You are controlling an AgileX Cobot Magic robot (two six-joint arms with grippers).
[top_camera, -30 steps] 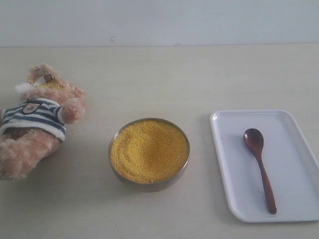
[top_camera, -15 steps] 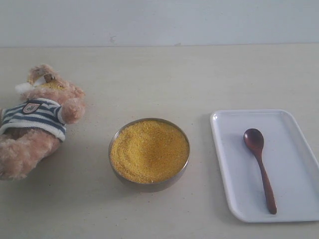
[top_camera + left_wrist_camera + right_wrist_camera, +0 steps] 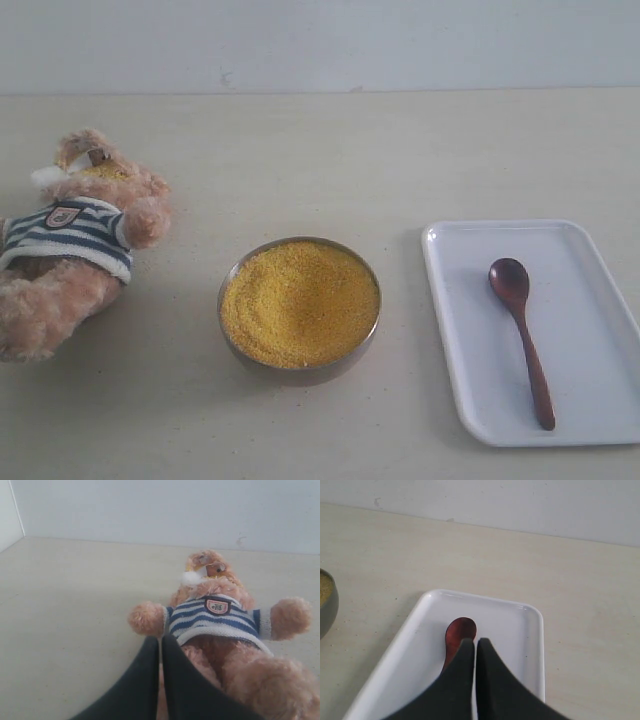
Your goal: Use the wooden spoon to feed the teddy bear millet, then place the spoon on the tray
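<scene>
Right wrist view: wooden spoon (image 3: 459,631) partly behind closed right pincer (image 3: 475,641).

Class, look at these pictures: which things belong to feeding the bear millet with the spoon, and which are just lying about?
Belong to the job: teddy bear, millet, its metal bowl, wooden spoon, tray.

Just lying about: nothing that I can see; besides these, only the table and the wall.
</scene>
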